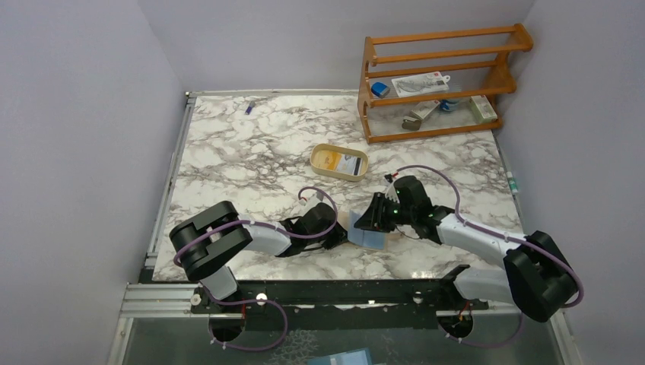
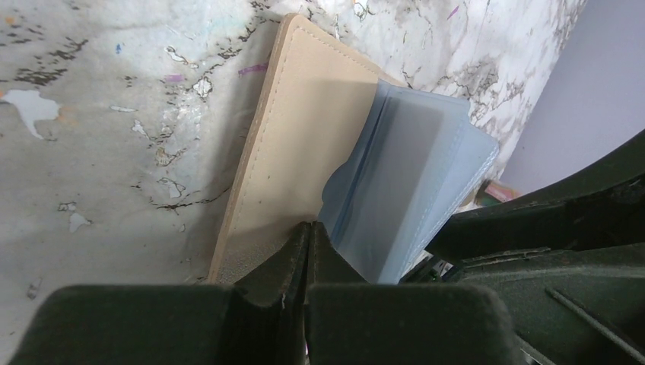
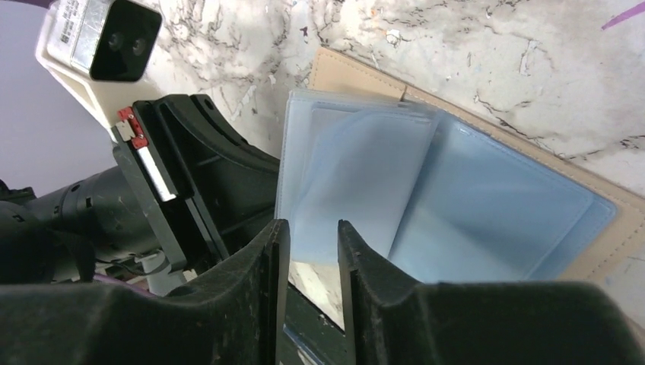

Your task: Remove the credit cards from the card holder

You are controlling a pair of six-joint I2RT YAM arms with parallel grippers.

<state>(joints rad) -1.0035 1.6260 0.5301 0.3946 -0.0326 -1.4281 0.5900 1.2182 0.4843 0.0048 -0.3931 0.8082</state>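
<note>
MARBLE TABLE (image 1: 251, 152): The card holder (image 2: 304, 137) lies open between the two arms, its pale blue sleeves facing up. The left gripper (image 2: 308, 236) is closed tight at the holder's beige near edge. The right gripper (image 3: 308, 236) hovers partly open over the sleeves, with nothing visibly held. Two credit cards (image 1: 328, 158) sit in the oval tray (image 1: 335, 174)
</note>
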